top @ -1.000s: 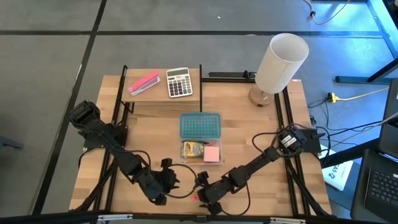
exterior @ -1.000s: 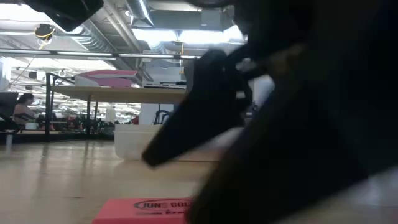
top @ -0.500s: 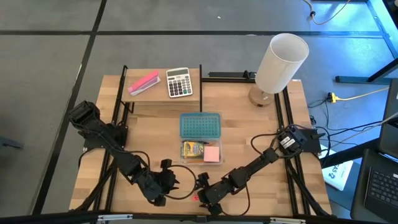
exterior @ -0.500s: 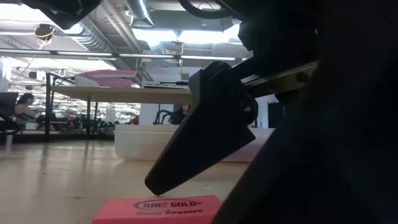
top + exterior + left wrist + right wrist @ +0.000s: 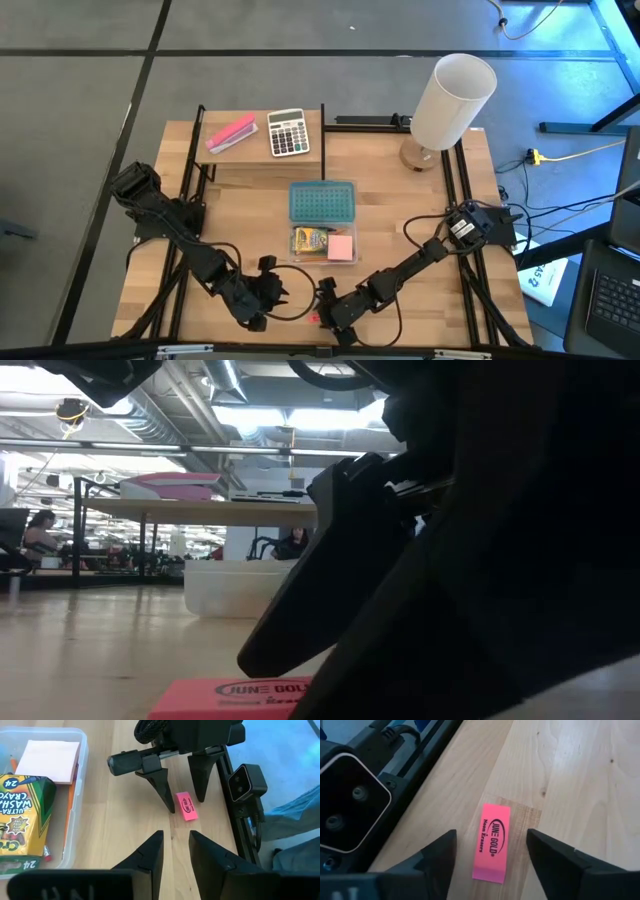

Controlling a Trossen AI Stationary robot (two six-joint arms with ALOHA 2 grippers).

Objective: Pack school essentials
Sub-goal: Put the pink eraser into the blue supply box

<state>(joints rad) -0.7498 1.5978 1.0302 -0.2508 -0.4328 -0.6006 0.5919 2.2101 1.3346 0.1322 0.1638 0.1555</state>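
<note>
The tiny pink eraser lies flat on the wooden table near its near edge. My right gripper is open, pointing down over the eraser. One finger stands on each long side of it, with a gap on both sides. My left gripper is open and waits just left of it, touching nothing. The clear box holds the yellow-green crayon box, the pale pink sticky-note pad and orange pencils. Scissors and pen do not show.
A teal dotted tray lies beyond the clear box. The pink stapler and the calculator sit on a raised shelf at the far left. A white lamp stands at the far right. The low camera is mounted close to the eraser.
My right gripper has come down toward the eraser: in the low view its fingertip stands lower over the table than a second ago. The eraser has kept its place.
</note>
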